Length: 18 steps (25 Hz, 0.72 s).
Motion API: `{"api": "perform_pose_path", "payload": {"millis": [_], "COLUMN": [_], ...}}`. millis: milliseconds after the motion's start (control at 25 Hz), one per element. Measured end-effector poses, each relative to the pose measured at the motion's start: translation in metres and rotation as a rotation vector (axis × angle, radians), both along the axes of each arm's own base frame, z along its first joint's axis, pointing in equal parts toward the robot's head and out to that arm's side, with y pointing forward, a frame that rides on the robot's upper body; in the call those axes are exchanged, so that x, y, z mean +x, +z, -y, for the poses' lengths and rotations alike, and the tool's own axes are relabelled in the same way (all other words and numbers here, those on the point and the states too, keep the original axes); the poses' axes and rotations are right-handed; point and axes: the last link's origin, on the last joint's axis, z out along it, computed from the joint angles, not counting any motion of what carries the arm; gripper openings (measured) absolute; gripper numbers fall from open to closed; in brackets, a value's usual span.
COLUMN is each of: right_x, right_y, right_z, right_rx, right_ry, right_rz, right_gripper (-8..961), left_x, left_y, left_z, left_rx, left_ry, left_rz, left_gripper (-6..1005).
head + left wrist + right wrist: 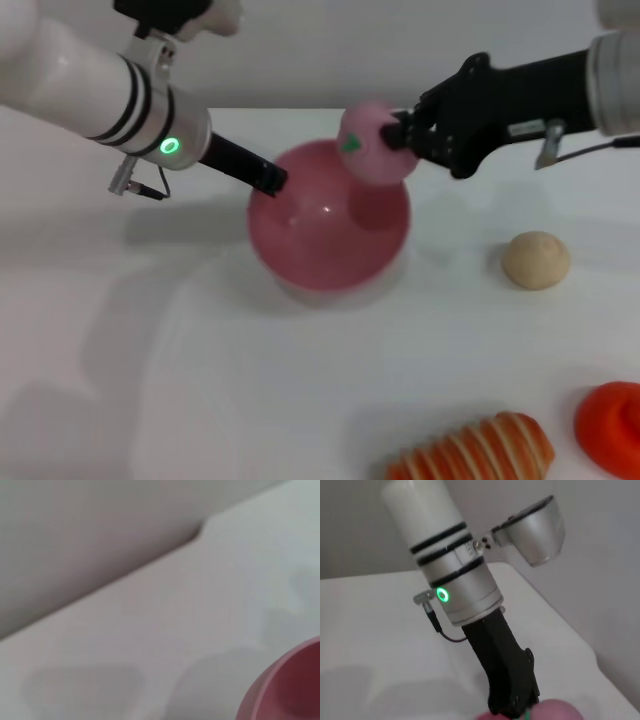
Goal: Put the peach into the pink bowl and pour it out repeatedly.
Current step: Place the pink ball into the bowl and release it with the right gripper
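The pink bowl (320,235) sits mid-table with its opening facing up; a strip of its rim (292,690) shows in the left wrist view. My left gripper (270,180) is shut on the bowl's left rim. Over the bowl's far right rim the peach (366,140) hangs in the air with its green stem mark showing. My right gripper (402,134) is shut on it from the right. The right wrist view shows the left arm's black gripper (511,700) and the top of the peach (555,712) at the frame's edge.
A tan-beige ball (536,259) lies to the right of the bowl. Near the front right are an orange-and-white striped item (480,452) and an orange-red object (612,425). The table's far edge (300,108) runs just behind the bowl.
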Motion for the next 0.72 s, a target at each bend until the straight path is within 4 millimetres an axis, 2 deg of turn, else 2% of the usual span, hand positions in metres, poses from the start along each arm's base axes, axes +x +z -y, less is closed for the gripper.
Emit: {"api": "perform_pose_path", "payload": {"millis": [280, 520, 720], "right_x": [0.007, 0.009, 0.009], "right_y": [-0.025, -0.031, -0.028], "right_z": [-0.006, -0.005, -0.006], "right_rx": [-0.068, -0.095, -0.080], "right_ry": [0.001, 0.024, 0.022], "right_rz": [0.027, 0.045, 0.036], "right_gripper": [41, 44, 269], "left_x": [0.014, 0.017, 0.017], "left_y": [-0.006, -0.007, -0.007], "left_z": [0.005, 0.003, 0.003], "left_rx": [-0.064, -0.057, -0.053], "left_ry": [-0.014, -0.016, -0.016], "left_rz": [-0.007, 0.000, 0.003], "left_gripper": [35, 38, 40]}}
